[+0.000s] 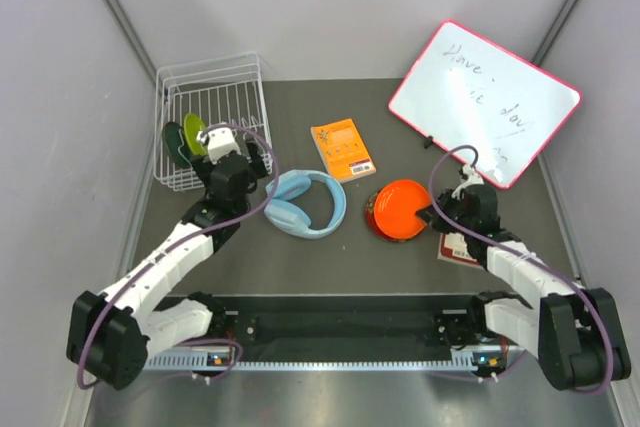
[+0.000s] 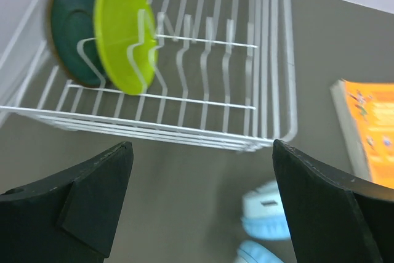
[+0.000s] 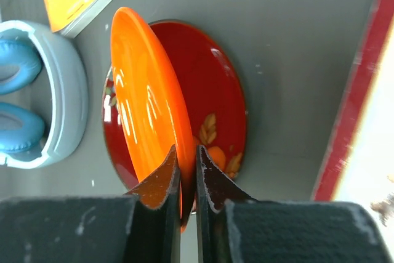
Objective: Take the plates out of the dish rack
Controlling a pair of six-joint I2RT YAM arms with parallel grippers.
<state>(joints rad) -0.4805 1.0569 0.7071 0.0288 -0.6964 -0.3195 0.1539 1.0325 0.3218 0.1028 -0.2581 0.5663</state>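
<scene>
The white wire dish rack [image 1: 238, 82] stands at the back left. A yellow-green plate [image 2: 125, 32] and a teal plate [image 2: 71, 29] stand upright between its tines. My left gripper [image 2: 203, 177] hovers open and empty just in front of the rack's near edge, also seen from above as the left gripper [image 1: 222, 152]. My right gripper [image 3: 186, 158] is shut on the rim of the orange plate [image 3: 148, 103], held tilted over the dark red patterned plate [image 3: 218, 90], which lies flat on the table. From above the orange plate [image 1: 400, 207] hides most of the red one.
Light blue headphones [image 1: 305, 204] lie between the rack and the plates on the table. An orange book [image 1: 342, 148] lies behind them. A red-framed whiteboard [image 1: 485, 102] leans at the back right. A red-and-white book [image 1: 455, 249] lies under my right arm.
</scene>
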